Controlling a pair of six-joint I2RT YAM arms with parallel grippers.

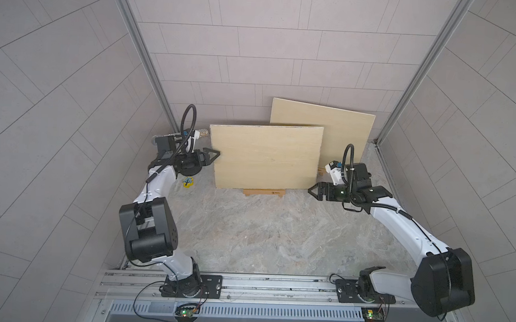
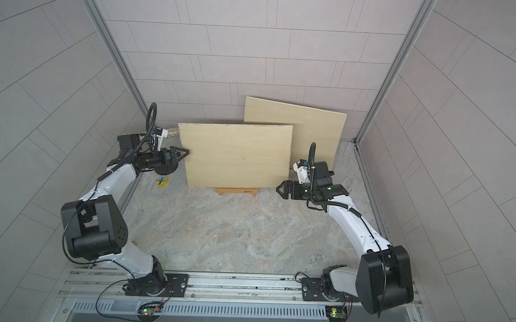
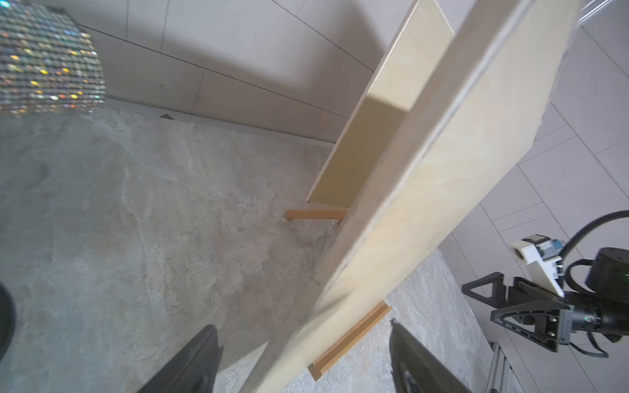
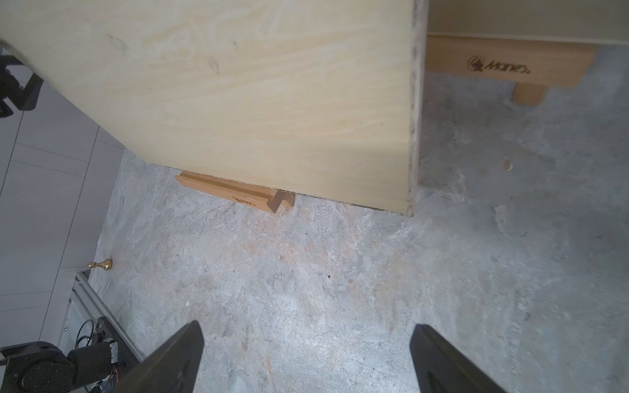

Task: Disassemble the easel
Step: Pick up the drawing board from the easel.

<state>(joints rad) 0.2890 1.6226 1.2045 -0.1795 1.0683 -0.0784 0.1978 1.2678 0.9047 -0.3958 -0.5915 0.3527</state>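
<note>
A mottled grey stone-look tabletop sits inside pale grey tiled walls, and a second pale plywood board leans at the back. Toward the rear, the light-brown wooden easel carries a large pale plywood panel upright on its ledge. The left gripper stands wide apart astride the panel's left edge, contact unclear. The right gripper gapes empty just beside its lower right corner.
</note>
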